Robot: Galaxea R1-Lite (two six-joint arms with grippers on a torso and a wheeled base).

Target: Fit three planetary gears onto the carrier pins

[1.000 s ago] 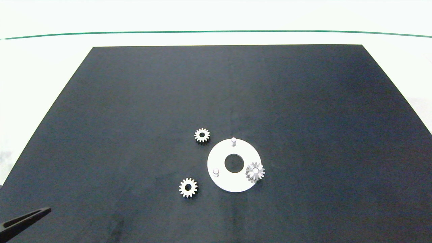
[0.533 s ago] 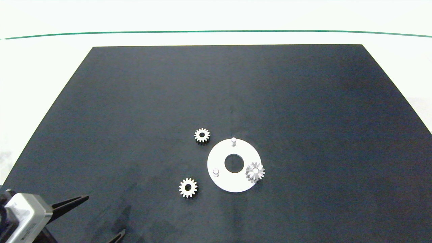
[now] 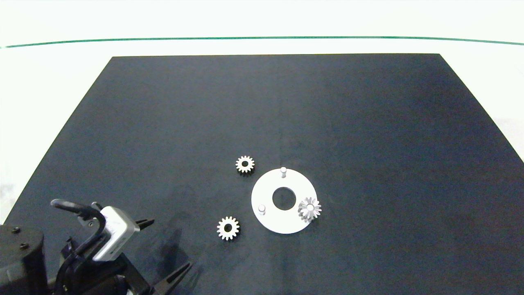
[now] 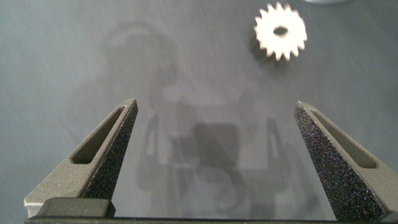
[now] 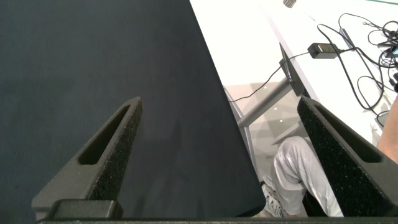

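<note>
**Left gripper near a loose gear, one gear on the disc**

The left gripper point(image 3: 166, 252) hovers spread wide and empty over the black mat point(image 3: 368, 123), on the near-left side of the white disc point(image 3: 282, 223). A loose gear point(image 3: 228, 228) lies between this gripper and the disc, apart from both. A second loose gear point(image 3: 245, 164) lies just off the disc's far-left edge. The third gear point(image 3: 309, 209), silvery with pointed teeth, sits on the disc's right-hand pin. Two short cylindrical pins point(image 3: 262, 209) stand bare. The right gripper point(image 5: 217, 155), also spread open, hangs above the mat's edge, off from the disc
</note>
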